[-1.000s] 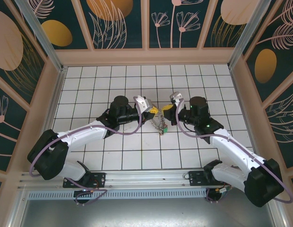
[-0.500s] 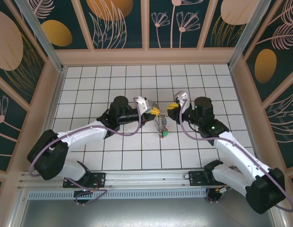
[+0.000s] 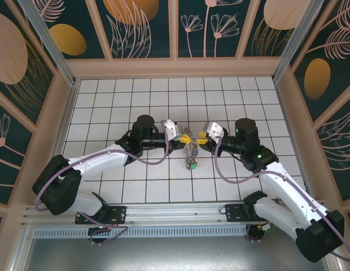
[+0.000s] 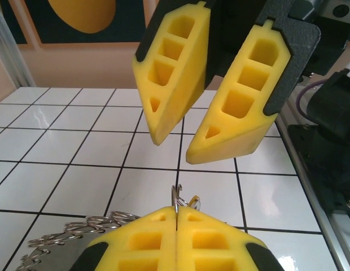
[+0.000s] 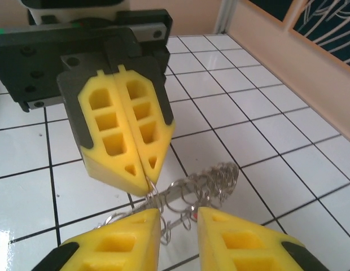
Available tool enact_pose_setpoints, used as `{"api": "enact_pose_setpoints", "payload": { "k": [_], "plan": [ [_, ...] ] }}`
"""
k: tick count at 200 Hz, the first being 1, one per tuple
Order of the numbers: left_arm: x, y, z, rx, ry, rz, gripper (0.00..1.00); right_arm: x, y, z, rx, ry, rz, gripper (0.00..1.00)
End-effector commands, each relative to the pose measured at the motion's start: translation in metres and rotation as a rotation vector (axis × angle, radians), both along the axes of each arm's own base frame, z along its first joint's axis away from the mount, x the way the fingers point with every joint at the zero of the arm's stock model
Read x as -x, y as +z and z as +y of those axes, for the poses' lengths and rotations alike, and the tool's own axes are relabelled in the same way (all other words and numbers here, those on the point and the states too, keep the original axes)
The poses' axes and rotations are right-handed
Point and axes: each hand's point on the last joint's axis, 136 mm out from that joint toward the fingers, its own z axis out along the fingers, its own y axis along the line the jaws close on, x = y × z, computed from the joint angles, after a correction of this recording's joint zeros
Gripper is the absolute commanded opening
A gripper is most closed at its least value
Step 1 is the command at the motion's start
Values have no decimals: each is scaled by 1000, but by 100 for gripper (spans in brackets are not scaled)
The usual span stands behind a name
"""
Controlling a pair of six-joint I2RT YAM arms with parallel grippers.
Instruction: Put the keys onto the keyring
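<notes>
My left gripper [image 3: 184, 137] is shut on the thin wire of the keyring [image 4: 176, 199], holding it edge-up above the tiles. The keyring [image 5: 204, 186] trails away from the pinch as a coil of small silvery rings. The keys [image 3: 191, 153] hang in a bunch below the two grippers, with a green and red tag at the bottom. My right gripper [image 3: 201, 137] faces the left one tip to tip, open. In the right wrist view its fingers [image 5: 135, 231] straddle the ring bundle just below the left gripper [image 5: 145, 187]. In the left wrist view the right gripper [image 4: 178, 145] hangs just above the pinch.
The white tiled floor [image 3: 135, 101] is walled in by peach panels [image 3: 175, 68] at the back and sides. A metal rail [image 3: 175, 212] with both arm bases runs along the near edge.
The right gripper has swung slightly toward the near edge and opened from nearly shut. The left gripper has kept its grip and edged slightly right; the key bunch hangs between them.
</notes>
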Motion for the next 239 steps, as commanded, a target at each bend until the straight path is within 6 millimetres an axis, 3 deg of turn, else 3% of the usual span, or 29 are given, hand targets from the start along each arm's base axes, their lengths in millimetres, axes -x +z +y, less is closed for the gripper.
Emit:
{"api": "enact_pose_setpoints", "payload": {
  "k": [1,70,102,151,239],
  "plan": [
    [7,35,-7,70,-65,-80,0,7,14,11,-3,96,-56,24],
    [5,35,-8,67,-60,-75,0,8,4,13,32,123,-59,25],
    [6,34,-9,69,-73,-74,0,-1,-4,8,64,72,-73,25],
    [8,35,-8,69,-85,-73,0,-10,1,8,44,35,-119,27],
    [6,32,-8,55,-68,-70,0,-9,4,8,28,30,-129,31]
  ]
}}
